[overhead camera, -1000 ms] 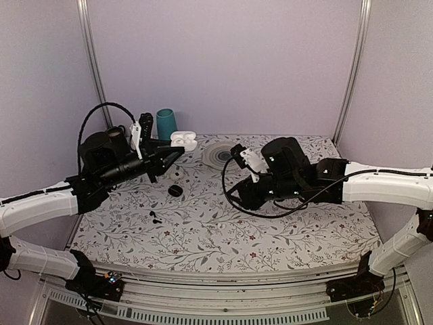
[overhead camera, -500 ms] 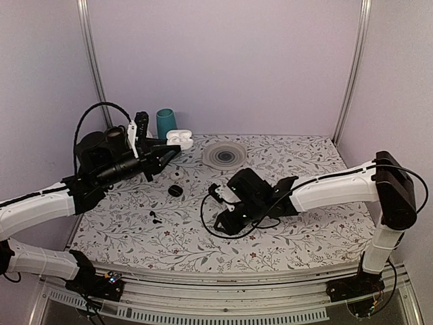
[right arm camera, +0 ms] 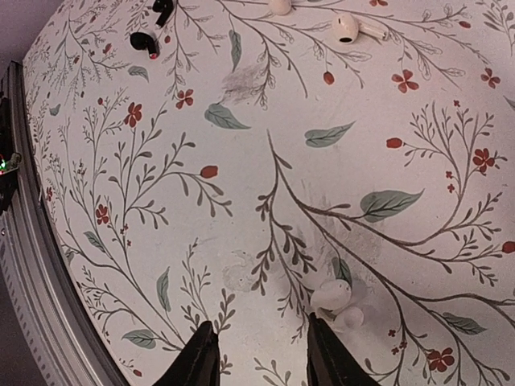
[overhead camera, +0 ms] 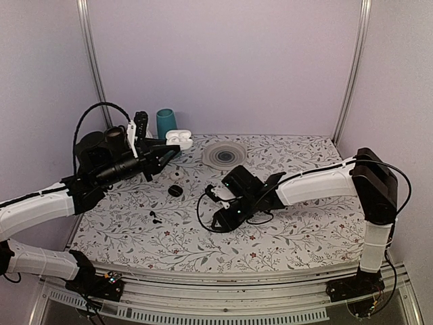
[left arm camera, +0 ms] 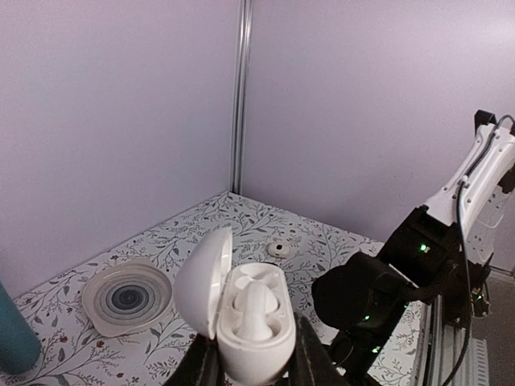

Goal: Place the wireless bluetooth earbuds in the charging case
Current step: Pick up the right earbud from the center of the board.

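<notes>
The left gripper (left arm camera: 249, 366) is clamped on the white charging case (left arm camera: 241, 318), holding it in the air with its lid open, above the back left of the floral table (overhead camera: 304, 233). The right gripper (right arm camera: 261, 358) hangs low over the middle of the table, jaws apart with nothing between them, and a white earbud (right arm camera: 336, 299) lies just beside one fingertip. A second white earbud (right arm camera: 354, 26) and two black earbuds (right arm camera: 145, 42) lie farther off on the table.
</notes>
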